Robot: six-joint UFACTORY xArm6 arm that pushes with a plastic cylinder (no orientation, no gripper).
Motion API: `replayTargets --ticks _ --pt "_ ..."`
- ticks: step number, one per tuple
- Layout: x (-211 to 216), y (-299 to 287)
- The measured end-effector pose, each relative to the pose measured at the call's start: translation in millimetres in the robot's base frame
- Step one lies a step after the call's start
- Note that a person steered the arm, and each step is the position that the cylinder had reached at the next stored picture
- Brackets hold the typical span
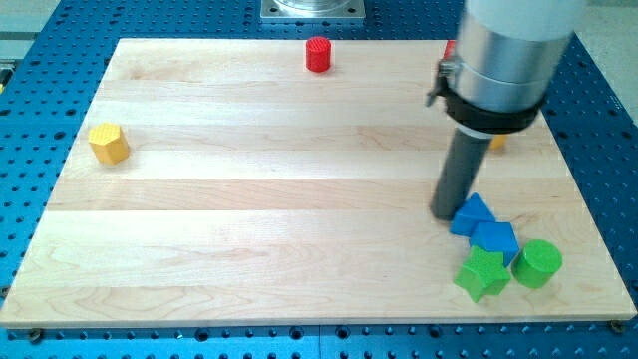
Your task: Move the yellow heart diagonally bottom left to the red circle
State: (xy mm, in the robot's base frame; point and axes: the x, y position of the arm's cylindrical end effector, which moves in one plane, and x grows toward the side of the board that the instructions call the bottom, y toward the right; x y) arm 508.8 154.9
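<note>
The red circle [317,54] stands near the board's top edge, a little left of the middle. A yellow block [108,143] sits at the far left; it looks six-sided. A second yellow block [496,143] shows only as a sliver behind my rod at the right, so I cannot tell its shape. I cannot say which of the two is the yellow heart. My tip [445,212] rests on the board at the right, just left of a blue block [472,214] and far from the red circle.
Another blue block [495,239], a green star-like block [482,274] and a green circle [538,263] cluster at the lower right. A red block [451,47] peeks out behind the arm at the top right. The wooden board [249,229] lies on a blue perforated table.
</note>
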Motion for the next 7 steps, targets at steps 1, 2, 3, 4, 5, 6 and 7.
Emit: replayTargets --ticks 1,2,3,4,5,6,7 --pt "-3.6 22.1" --pt "-52.5 73.7" --pt "-108.7 106.2" --pt "-114.3 38.2" --pt "-100.5 -31.7" --pt "-118.3 -22.3" --pt "-150.0 -45.0"
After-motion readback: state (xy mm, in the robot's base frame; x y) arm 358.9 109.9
